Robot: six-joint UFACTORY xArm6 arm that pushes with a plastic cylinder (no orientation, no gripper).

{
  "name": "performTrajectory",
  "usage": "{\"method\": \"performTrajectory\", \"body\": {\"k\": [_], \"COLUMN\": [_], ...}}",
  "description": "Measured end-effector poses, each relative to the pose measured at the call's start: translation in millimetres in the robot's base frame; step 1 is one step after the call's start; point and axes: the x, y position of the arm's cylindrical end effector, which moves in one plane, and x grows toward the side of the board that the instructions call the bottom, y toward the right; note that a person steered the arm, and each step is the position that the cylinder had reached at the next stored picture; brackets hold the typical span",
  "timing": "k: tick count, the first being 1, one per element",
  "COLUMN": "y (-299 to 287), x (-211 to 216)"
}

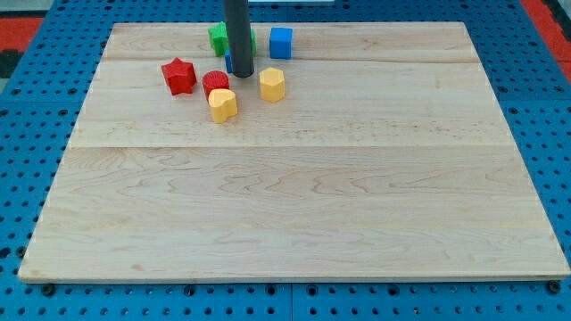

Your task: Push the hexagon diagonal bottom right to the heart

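Now, yellow hexagon (272, 85) — upright, near yellow heart (222, 104)

pale matt wood board (294, 205), blue perforated base (553, 134).

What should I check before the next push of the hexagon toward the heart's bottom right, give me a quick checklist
1. My tip located: ok, at the view's top among the cluster.
2. Yellow hexagon in sight: ok, just right of my tip, apart from it.
3. Yellow heart in sight: ok, below-left of the hexagon.
4. Hexagon already at heart's bottom right: not ok, it sits upper right.
5. Tip placed above the hexagon: not ok, it is left of it.
6. Blue block behind the rod: cannot tell its shape.
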Motion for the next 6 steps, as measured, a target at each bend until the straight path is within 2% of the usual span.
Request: {"method": "performTrajectory", "body": {"k": [1, 2, 3, 5, 6], "y": [66.3, 92.0, 67.7, 8.9, -38.9], "x": [17.0, 73.7, 99.2, 84.0, 97.2]}}
